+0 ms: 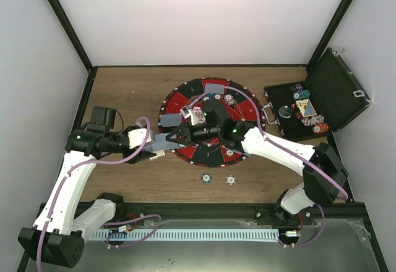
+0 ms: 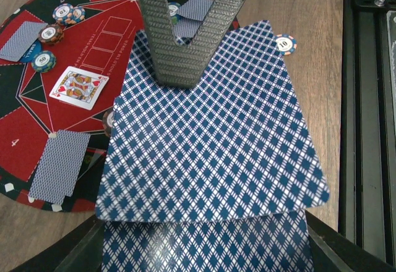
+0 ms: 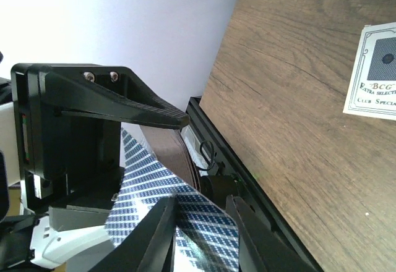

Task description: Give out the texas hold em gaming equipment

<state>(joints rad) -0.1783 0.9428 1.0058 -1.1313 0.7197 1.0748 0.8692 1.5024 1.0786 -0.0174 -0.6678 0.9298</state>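
Fanned cards [image 2: 210, 161] in left pincer [image 1: 154, 146]; overhead, mere sliver.

Bare wood [image 1: 124, 86] lies free far left; the left arm [image 1: 68, 179], right arm [image 1: 278, 151] and fanned cards [image 2: 210, 148] crowd the mat [image 1: 185, 91] at its near-left edge; the case [image 1: 337, 89] blocks far right.

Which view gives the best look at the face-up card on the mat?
Left wrist: the face-up card lies unobstructed on the mat, its red court figure clear. The top view shows it only as a small pale patch near the mat's centre. The right wrist view does not show it.
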